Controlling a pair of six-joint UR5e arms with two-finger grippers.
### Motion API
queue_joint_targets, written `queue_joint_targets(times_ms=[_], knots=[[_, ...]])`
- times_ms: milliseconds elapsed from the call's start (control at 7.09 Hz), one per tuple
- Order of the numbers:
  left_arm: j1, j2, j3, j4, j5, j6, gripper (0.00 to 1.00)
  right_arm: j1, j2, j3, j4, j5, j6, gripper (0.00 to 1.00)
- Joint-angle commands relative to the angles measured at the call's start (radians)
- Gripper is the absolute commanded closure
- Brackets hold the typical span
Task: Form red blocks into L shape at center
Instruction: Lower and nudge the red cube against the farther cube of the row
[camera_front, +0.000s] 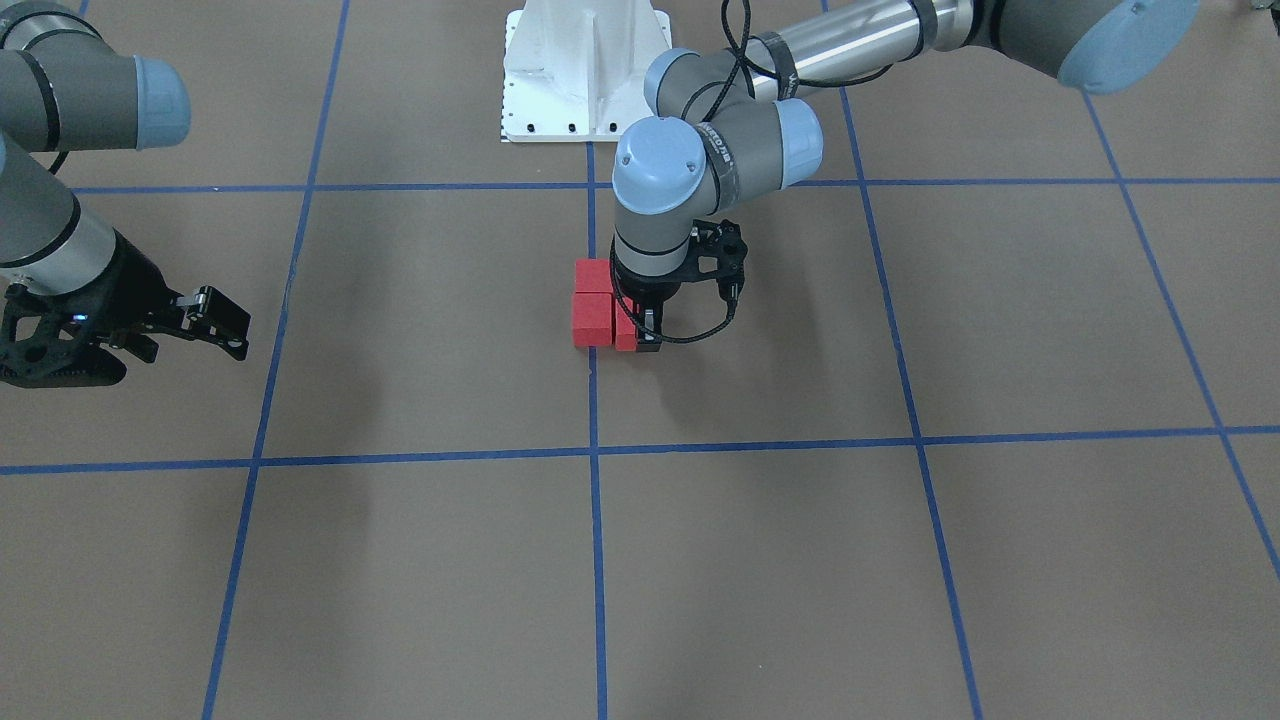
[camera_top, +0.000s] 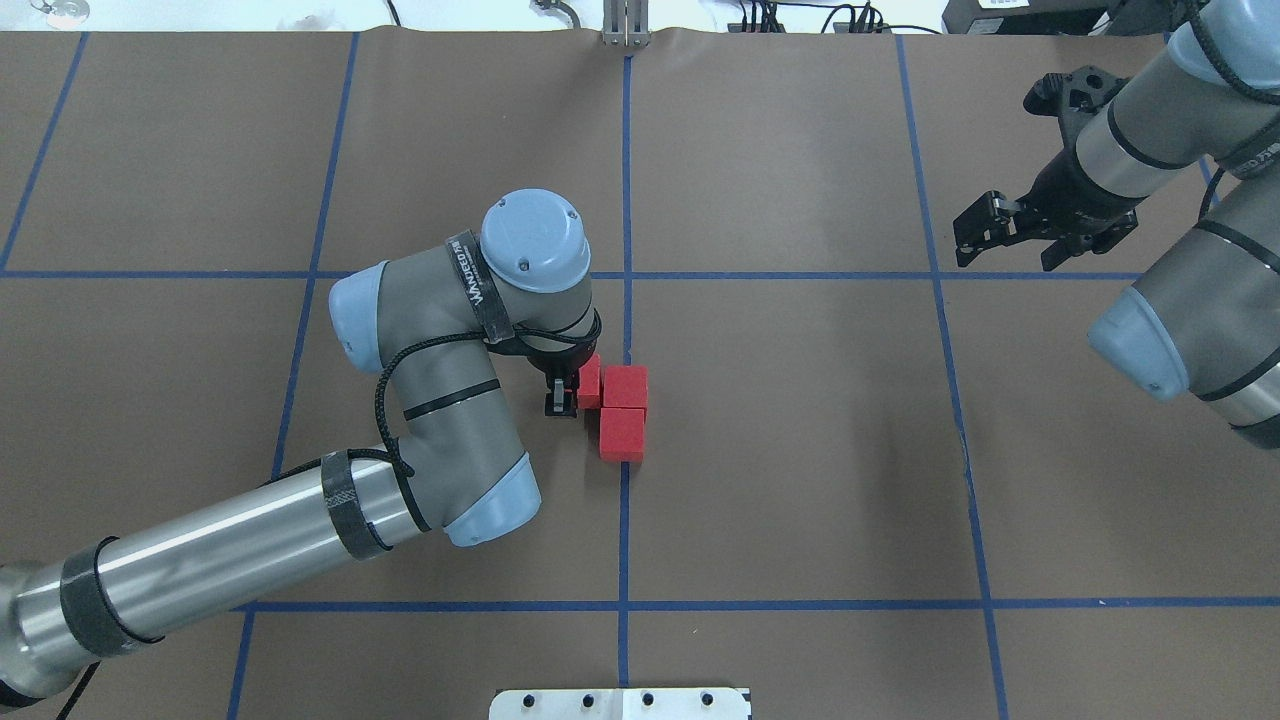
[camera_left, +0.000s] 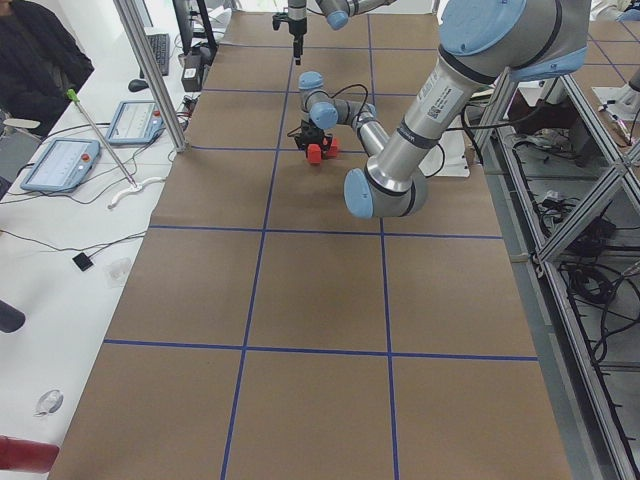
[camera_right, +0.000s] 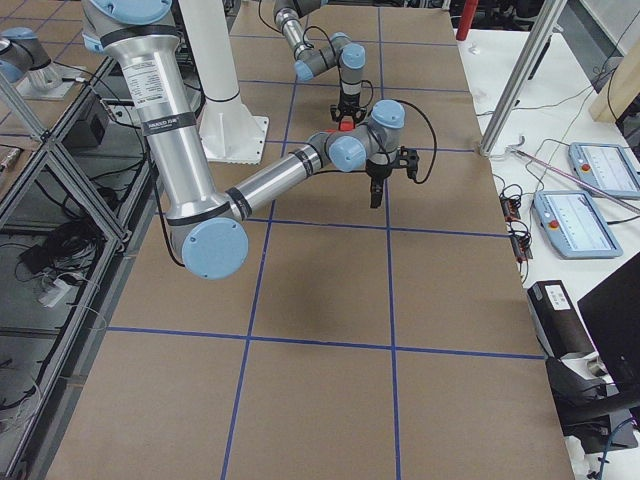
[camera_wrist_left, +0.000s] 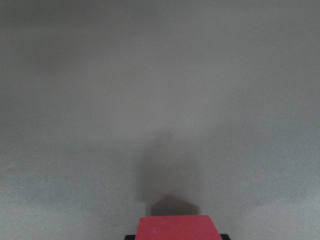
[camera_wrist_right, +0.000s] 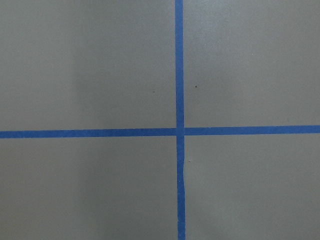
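Nearly done, judging by layout: three red blocks (camera_top: 625, 388) touching in an L at center (camera_top: 626, 330), on middle blue line (camera_top: 624, 520). Long leg of two along that line, near-far; foot juts left at far end. Left gripper (camera_top: 578, 390) fingers clamped on foot block (camera_top: 590, 378); only release remaining. Right gripper (camera_top: 985, 228) far right, finger gap impossible to tell.

Brown paper table surface (camera_left: 320, 300) gridded with blue tape (camera_left: 320, 232), white side bench (camera_left: 60, 250) with teach pendants (camera_left: 60, 165), aluminium frame posts (camera_left: 152, 70)
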Motion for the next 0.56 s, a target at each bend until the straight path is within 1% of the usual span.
queue_joint_targets(times_ms=[0,141,282,423], knots=[[0.0,-0.001,0.002,0.0,0.0,-0.001,1.0,0.0,0.001,0.0,0.0,0.0,-0.001,0.0],[0.001,0.002,0.002,0.0,-0.002,0.005,0.99,0.0,0.001,0.0,0.0,0.0,-0.001,0.0],[0.006,0.004,0.003,0.0,-0.002,0.005,0.21,0.0,0.001,0.0,0.0,0.0,-0.001,0.0],[0.007,0.001,0.002,0.005,-0.006,0.002,0.0,0.0,0.003,-0.002,0.0,0.0,0.0,0.0]])
